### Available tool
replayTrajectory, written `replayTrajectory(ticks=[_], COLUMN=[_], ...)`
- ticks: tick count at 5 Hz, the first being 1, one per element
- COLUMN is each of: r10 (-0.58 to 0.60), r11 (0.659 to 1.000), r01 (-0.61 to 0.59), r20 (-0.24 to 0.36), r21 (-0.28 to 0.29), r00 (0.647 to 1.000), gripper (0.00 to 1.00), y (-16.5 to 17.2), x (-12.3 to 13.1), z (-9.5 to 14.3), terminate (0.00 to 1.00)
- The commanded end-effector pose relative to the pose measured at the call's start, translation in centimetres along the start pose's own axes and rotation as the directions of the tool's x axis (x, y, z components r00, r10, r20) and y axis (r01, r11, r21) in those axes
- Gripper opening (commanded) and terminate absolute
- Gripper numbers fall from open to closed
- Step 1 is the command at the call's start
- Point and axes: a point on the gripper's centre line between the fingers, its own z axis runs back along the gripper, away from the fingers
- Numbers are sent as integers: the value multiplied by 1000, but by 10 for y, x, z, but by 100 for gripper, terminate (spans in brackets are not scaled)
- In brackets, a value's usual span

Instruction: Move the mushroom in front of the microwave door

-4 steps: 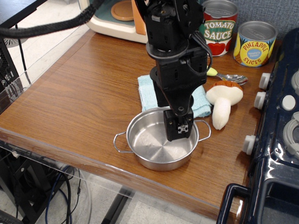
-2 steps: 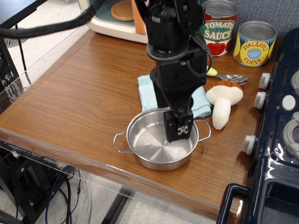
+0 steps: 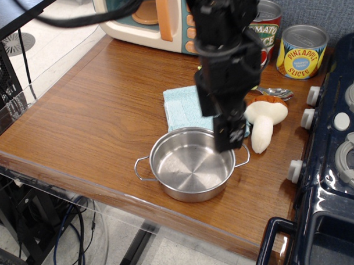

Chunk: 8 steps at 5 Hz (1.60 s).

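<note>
The mushroom (image 3: 262,122), with a brown cap and a thick cream stem, lies on the wooden table at the right, near the toy stove. My gripper (image 3: 229,136) hangs over the right rim of a steel pot (image 3: 153,162), just left of the mushroom and apart from it. Its fingers show as one dark block with no gap, and it holds nothing. The microwave door (image 3: 139,18), with a window showing an orange plate and an orange handle (image 3: 164,19), is at the back left of the table. My arm hides part of the microwave's button panel.
A light blue cloth (image 3: 181,106) lies behind the pot. A tomato sauce can (image 3: 268,26) and a pineapple can (image 3: 302,51) stand at the back right. A spoon (image 3: 278,93) lies behind the mushroom. The dark stove (image 3: 340,144) lines the right edge.
My gripper has moved right and up, from inside the pot to above its right rim, closer to the mushroom. The mushroom and the pot have not moved.
</note>
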Motion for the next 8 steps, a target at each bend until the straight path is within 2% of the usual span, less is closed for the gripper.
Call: replayTrajectory(ticks=[1,3,4,5,7,8], r10=[17,-3,-46,-54,-51,-50], r11=[999,998,998,997,997,996], r01=[-22,-1,43,53,49,46], r20=[85,63,50,33,36,57], r21=[50,64,54,50,51,75], r00=[996,998,998,998,998,997], gripper=[100,100,100,0,0,0], y=[41,67,72,70,68,67], x=[44,71,78,79,74,69], z=[3,-25,-41,-54,-53,-30], terminate=[0,0,0,0,0,0])
